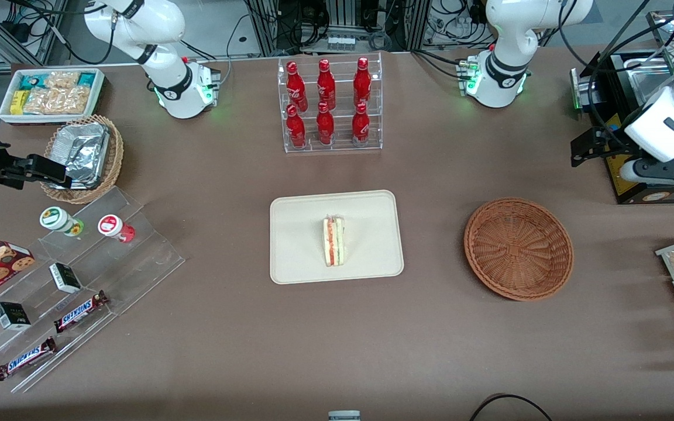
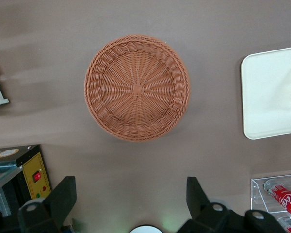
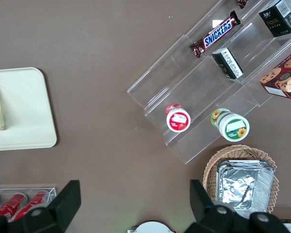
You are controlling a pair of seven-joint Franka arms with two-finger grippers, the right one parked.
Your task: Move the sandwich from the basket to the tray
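The sandwich (image 1: 334,241) is seen lying near the middle of the tray (image 1: 296,257), standing on its edge with the red and green layers showing. The basket (image 1: 518,248) is empty and sits well apart from the tray, toward the working arm's end of the desk (image 1: 226,339). The job looks done. The claw (image 2: 131,204) is held high above the desk, near the basket, with its fingers (image 2: 60,196) spread wide and nothing gripped. Nothing more seems to be called for but parking the arm. Bare desk is found all around the basket, and the sandwich is kept well inside the tray's low rim.
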